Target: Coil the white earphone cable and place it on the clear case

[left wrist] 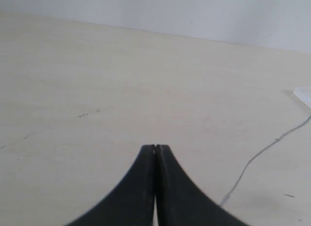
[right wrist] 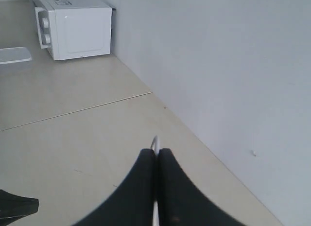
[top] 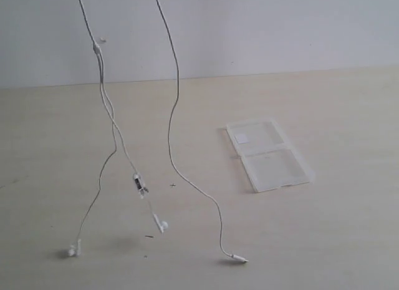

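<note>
One white earphone cable (top: 171,115) hanging, two earbuds (top: 161,226), one plug (top: 237,258), one clear case (top: 268,156) at three o'clock, left claw (left wrist: 155,147) closed, right claw (right wrist: 155,150) pinching cable

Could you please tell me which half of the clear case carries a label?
The half of the clear case lying farther back in the exterior view bears a small white square label; the nearer half is plain.

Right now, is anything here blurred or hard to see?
Exterior view: soft even light; the white earphone cable nearly fades into the wall, the clear case into the table. Wrist views: the left gripper and right gripper look dark and soft.
</note>
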